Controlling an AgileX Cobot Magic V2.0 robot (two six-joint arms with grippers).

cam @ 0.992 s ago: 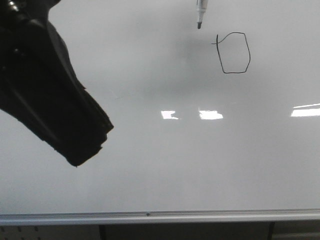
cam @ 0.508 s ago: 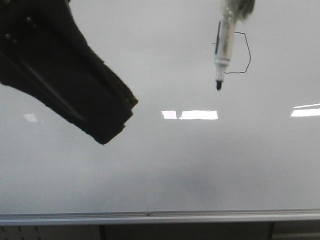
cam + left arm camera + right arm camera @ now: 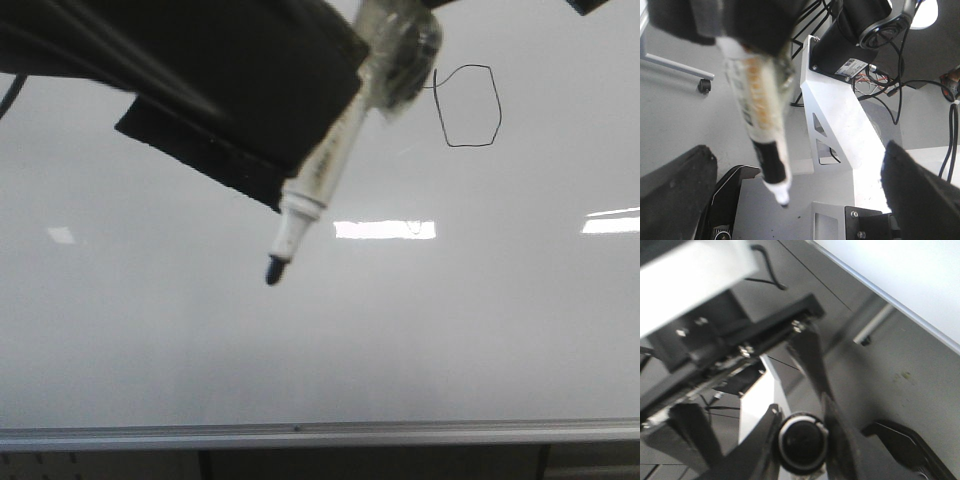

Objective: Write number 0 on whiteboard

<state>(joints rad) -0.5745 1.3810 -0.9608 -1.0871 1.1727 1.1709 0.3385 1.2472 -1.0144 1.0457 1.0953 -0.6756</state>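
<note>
- Fingers [image 3: 832, 405] of right gripper [image 3: 802, 440] clamped on marker [image 3: 802, 441], seen end-on betw. them.
- left gripper [image 3: 795, 150] spread wide, holds nothing; marker crosses in front of it.
- number 0 [image 3: 468, 105] sits upper right on whiteboard [image 3: 450, 330]: closed angular loop, stray tick at upper left.
- Marker tip points down-left, well apart from the loop; can't tell if it touches the board.
- Progress: digit looks complete, nothing obvious left but backing off.
- Room: wide bare board below and right of the loop; bottom rail [image 3: 300, 435] far under the tip.
</note>
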